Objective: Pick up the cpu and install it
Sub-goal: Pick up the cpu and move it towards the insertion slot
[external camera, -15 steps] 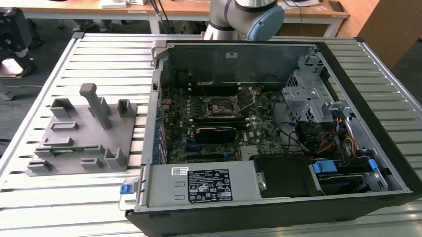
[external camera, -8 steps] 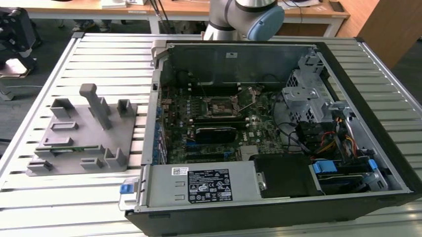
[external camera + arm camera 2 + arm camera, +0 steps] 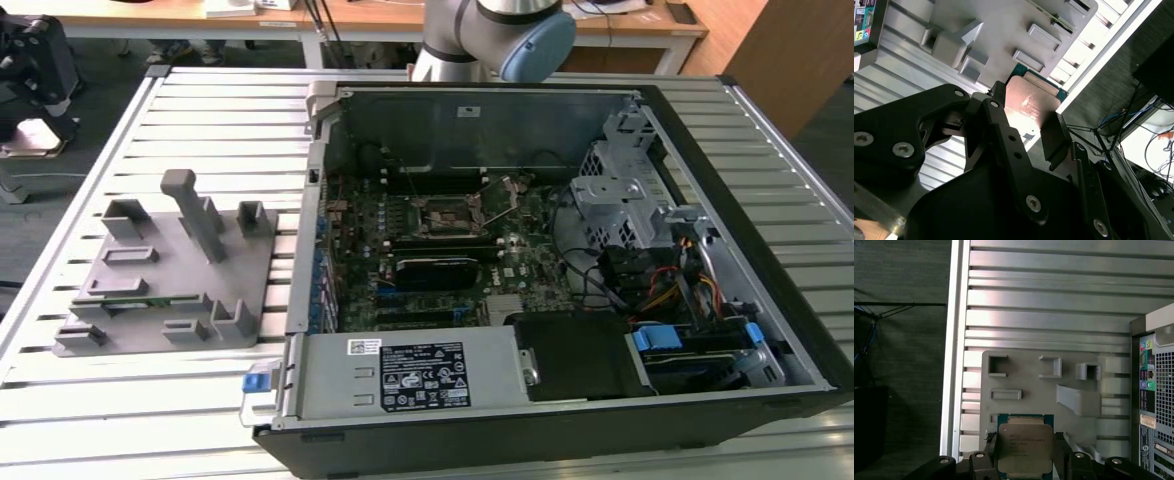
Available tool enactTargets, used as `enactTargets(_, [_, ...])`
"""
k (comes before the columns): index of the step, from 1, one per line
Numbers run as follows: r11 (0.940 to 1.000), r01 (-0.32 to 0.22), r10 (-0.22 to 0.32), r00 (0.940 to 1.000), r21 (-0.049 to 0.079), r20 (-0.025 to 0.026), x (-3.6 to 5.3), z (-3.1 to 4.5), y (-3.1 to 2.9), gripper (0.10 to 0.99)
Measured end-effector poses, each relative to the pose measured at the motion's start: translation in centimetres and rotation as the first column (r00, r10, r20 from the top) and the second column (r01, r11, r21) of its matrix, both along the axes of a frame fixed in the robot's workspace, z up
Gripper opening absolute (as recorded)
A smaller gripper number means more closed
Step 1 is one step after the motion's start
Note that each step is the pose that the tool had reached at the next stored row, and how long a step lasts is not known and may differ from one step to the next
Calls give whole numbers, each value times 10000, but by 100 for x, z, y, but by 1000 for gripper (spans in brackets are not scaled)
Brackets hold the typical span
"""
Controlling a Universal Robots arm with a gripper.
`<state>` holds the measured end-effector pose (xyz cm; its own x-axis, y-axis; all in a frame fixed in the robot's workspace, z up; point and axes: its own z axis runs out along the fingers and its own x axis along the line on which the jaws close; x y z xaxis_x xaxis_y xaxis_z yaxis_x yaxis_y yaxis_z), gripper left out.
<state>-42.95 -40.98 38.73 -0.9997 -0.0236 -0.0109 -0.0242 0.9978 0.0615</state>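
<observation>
The arm (image 3: 461,40) is standing at the far edge of the exterior view, a grey link that is carrying a blue-capped joint (image 3: 537,48). In both wrist views the gripper (image 3: 1025,455) (image 3: 1026,117) is closing its two black fingers (image 3: 991,447) (image 3: 1054,137) on opposite edges of the cpu (image 3: 1024,447) (image 3: 1029,102). The fingers are holding it flat between their tips, with the black linkage bars and screw heads spreading out behind them.

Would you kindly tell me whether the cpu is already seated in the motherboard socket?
No, in the first wrist view the cpu is clamped in the pincer above the grey fixture.
</observation>
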Motion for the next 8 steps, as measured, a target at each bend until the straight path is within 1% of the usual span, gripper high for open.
enactTargets(8, [10000,-2,2,10000,-1,-1,18,1,0,525])
